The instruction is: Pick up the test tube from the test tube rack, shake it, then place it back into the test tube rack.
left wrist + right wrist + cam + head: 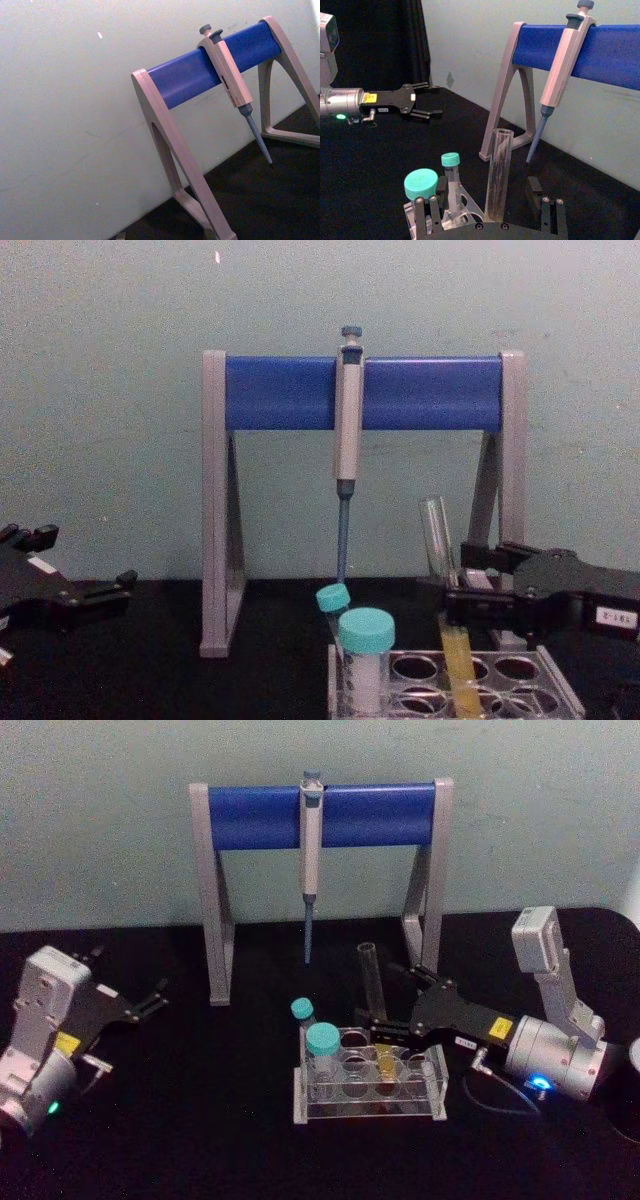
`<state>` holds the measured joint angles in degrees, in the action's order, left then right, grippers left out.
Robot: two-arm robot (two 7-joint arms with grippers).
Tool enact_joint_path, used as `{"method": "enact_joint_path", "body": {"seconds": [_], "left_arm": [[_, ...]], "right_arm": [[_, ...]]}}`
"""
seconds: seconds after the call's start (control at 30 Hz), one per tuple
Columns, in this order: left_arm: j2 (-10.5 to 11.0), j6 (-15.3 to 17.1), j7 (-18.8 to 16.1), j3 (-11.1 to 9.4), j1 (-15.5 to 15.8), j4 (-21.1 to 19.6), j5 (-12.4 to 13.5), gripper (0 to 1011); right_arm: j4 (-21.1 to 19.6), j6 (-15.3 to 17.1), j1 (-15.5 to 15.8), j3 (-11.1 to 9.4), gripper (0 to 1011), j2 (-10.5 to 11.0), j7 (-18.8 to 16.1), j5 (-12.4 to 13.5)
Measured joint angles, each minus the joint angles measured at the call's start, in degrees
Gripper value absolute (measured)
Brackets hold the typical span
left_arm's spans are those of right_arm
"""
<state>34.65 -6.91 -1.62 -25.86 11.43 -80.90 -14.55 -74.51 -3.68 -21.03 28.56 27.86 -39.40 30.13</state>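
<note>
Tube [371, 982] leans in rack [435, 1100], likely light, stiff, slick, fragile glass, right gripper [385, 998] fingers wide astride it above the liquid, a fair grip spot; left gripper [434, 102] parked left, fingers apart

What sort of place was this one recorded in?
Most likely a laboratory bench set-up: a pipette hangs on a grey-and-blue stand, and a test tube rack holds a test tube with yellow liquid beside teal-capped tubes. The right gripper is open around the test tube; the left gripper is parked.
</note>
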Motion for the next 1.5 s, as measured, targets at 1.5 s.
{"method": "enact_joint_path", "body": {"seconds": [1.5], "left_arm": [[0.0, 0.0, 0.0, 0.0, 0.0, 0.0, 0.0, 1001]], "right_arm": [[-7.6, 10.0, 9.6, -10.0, 1000, -2.9, 29.1, -11.1]]}}
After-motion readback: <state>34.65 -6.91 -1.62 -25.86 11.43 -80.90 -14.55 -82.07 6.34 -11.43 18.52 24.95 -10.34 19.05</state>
